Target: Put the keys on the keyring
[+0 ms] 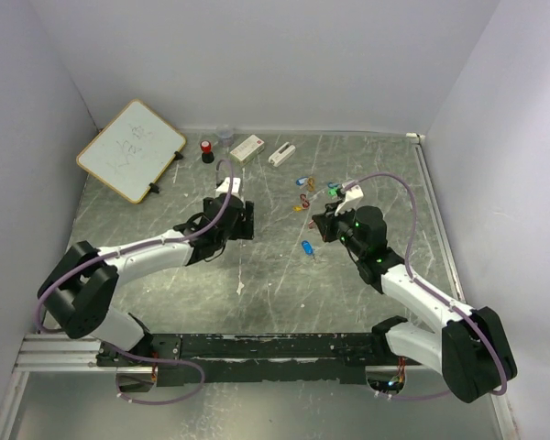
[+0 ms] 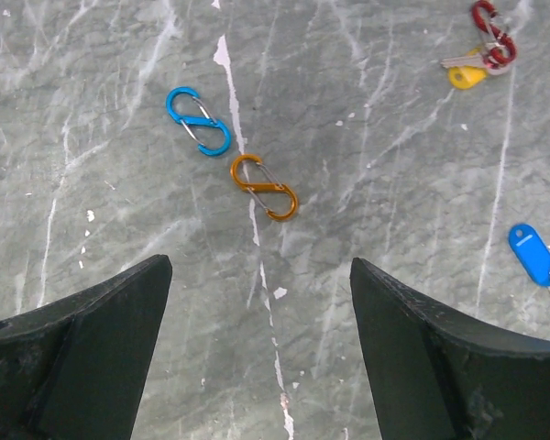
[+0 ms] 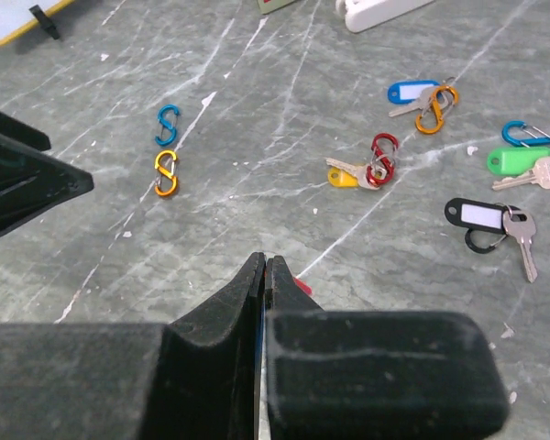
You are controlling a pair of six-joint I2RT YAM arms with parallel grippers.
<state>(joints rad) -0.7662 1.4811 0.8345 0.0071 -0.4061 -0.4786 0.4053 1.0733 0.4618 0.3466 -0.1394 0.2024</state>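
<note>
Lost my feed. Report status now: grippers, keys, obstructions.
Left gripper open, above blue S-clip and orange S-clip. Right gripper shut; hold unclear. Yellow key touching red clip; blue-tag key lies alone. No obstruction seen.

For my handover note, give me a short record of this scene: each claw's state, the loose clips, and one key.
left claw: open, holding nothing
right claw: shut
loose clips: blue clip and orange clip, end to end, no keys on them
yellow key: touching the red clip
</note>
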